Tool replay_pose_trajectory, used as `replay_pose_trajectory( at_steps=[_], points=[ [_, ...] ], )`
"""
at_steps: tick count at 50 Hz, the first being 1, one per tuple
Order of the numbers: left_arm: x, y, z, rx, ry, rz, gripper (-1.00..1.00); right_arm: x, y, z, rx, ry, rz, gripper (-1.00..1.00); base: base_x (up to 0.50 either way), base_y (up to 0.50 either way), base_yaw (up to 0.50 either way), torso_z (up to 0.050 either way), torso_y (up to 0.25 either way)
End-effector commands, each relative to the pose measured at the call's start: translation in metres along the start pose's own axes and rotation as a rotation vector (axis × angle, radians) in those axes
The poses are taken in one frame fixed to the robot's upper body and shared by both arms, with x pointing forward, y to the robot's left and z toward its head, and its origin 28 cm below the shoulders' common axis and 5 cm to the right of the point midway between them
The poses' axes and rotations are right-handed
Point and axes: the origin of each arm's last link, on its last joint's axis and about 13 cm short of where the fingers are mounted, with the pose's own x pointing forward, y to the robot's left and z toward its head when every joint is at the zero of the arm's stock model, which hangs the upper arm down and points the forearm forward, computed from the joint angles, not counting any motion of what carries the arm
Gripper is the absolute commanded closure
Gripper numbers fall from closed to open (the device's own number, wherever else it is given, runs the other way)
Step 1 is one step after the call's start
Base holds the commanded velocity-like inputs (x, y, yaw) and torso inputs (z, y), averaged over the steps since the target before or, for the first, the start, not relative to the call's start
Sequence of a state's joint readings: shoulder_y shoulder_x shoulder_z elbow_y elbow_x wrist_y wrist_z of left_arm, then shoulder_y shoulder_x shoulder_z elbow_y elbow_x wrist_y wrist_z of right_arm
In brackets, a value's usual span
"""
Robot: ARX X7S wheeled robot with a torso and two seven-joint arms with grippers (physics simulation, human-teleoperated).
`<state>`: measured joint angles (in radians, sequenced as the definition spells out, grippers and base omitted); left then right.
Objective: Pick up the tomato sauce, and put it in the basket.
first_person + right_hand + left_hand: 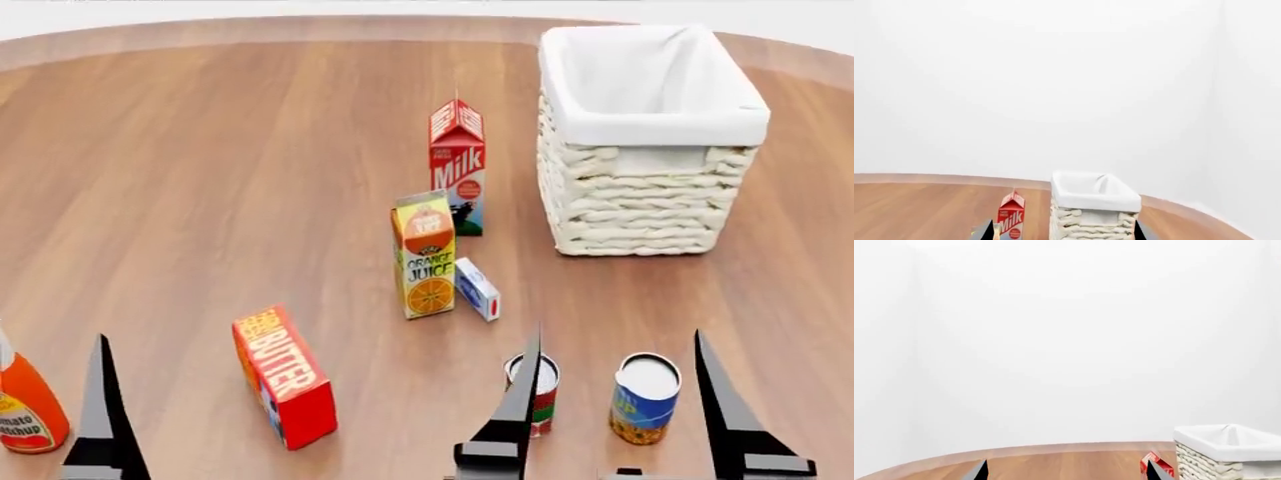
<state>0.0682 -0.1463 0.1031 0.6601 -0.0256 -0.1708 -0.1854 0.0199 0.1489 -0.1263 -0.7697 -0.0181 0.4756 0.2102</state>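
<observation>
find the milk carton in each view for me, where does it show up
Head view: the milk carton stands upright at centre, just left of the basket.
Left wrist view: only its red top peeks at the bottom edge, beside the basket.
Right wrist view: bottom centre, left of the basket.
Shared landmark: the basket.

A wooden table (200, 150) with a smooth, satin-finished plank grain carries a cream basket (641, 205) of rough woven wicker, lined with matt white cloth folded over its rim. The tomato sauce (539, 392) is a tin with a pale metal top and a printed paper label, as is the blue-and-yellow can (646, 398) beside it. The milk carton (458, 165), orange juice carton (424, 255) and butter box (283, 376) look like smooth printed card. The ketchup bottle (24, 405) appears glossy orange plastic.
</observation>
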Motion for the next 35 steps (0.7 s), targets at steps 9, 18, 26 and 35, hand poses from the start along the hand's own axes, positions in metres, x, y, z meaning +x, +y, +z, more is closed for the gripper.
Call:
replay_pose_trajectory(
  at_steps=[9, 18, 26, 35],
  points=[
    [-0.001, -0.0005, 0.0048, -0.001, -0.009, -0.003, -1.0, 0.0, 0.0003, 0.0025, -0.002, 0.004, 0.003, -1.0, 0.5, 0.0, 0.0, 0.0, 0.0],
    [-0.0012, -0.0006, 0.0042, -0.002, -0.007, -0.004, -1.0, 0.0003, 0.0014, 0.0024, 0.02, 0.015, 0.014, -1.0, 0.5, 0.0, 0.0, 0.0, 0.0],
    [-0.0013, -0.0003, 0.0067, -0.015, -0.012, -0.008, -1.0, 0.0006, 0.0006, 0.0026, 0.074, 0.0, 0.019, -1.0, 0.45, -0.28, 0.0, 0.0, 0.002],
    [-0.0019, -0.0006, 0.007, -0.01, -0.015, -0.004, -1.0, 0.0008, 0.004, 0.003, 0.07, -0.006, 0.055, -1.0, 0.32, -0.49, 0.0, 0.0, 0.0]
  ],
)
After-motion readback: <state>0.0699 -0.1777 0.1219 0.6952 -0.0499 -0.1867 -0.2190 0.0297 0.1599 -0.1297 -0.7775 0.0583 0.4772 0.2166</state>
